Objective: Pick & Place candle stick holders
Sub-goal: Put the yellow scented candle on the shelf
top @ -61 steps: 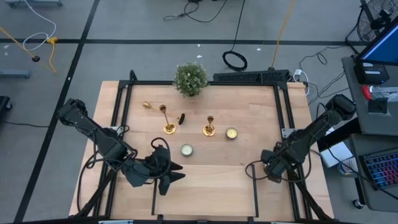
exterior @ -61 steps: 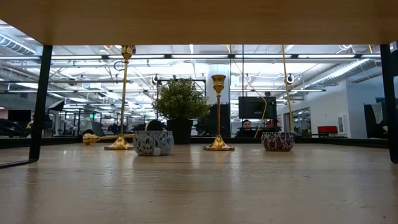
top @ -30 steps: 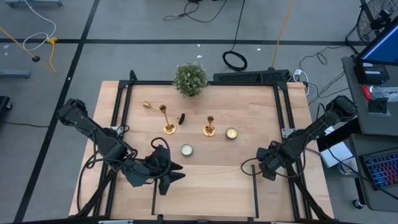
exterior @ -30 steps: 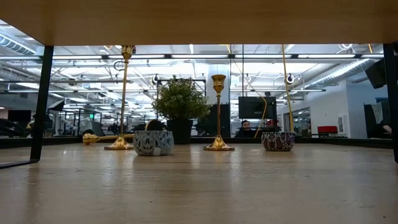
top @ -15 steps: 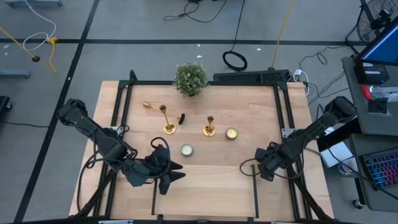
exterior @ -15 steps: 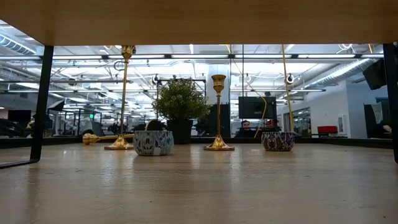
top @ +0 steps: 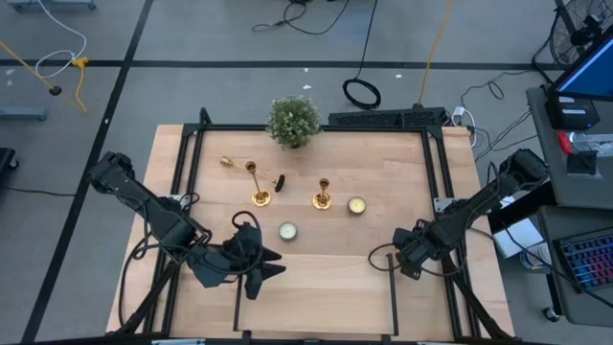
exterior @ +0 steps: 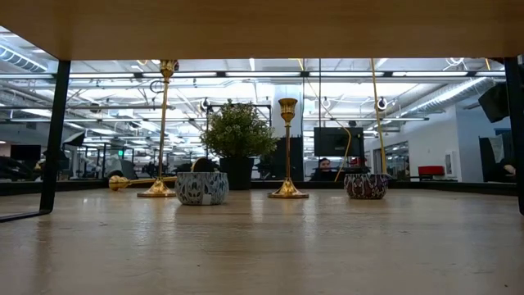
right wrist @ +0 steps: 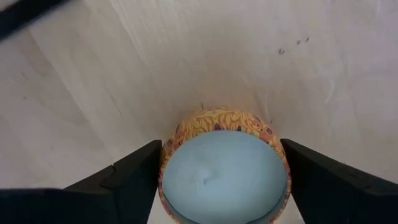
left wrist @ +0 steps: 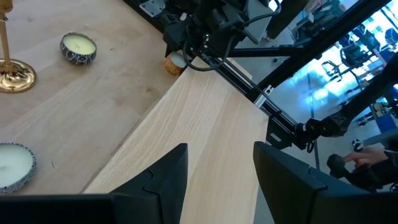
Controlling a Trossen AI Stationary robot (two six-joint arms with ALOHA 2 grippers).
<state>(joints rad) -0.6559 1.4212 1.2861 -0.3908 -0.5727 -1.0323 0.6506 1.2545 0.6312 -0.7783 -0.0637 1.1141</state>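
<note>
Three brass candlesticks sit on the wooden table (top: 316, 287), none of them held. One candlestick (top: 323, 198) stands upright just toward 12 o'clock from the table's middle. A second candlestick (top: 259, 195) stands upright toward 10 o'clock from the middle. The third candlestick (top: 230, 162) lies on its side, further out at 10 o'clock from the second. In the low view the two upright ones rise side by side, well apart.

A white candle in a patterned tin (top: 287, 231) sits at 5 o'clock of the second candlestick. Another tin candle (top: 356, 205) sits just at 3 o'clock of the first. A bushy potted plant (top: 293, 122) stands at the table's 12 o'clock edge.

The left gripper (left wrist: 217, 174) hangs over the table at about 7 o'clock, well clear of the candlesticks. Its claw is open, with nothing between the jaws.

The right gripper (right wrist: 222, 163) is down at about 4 o'clock. It straddles a blue candle in an orange patterned tin (right wrist: 224, 177), one jaw on each side. It clamps the tin.
</note>
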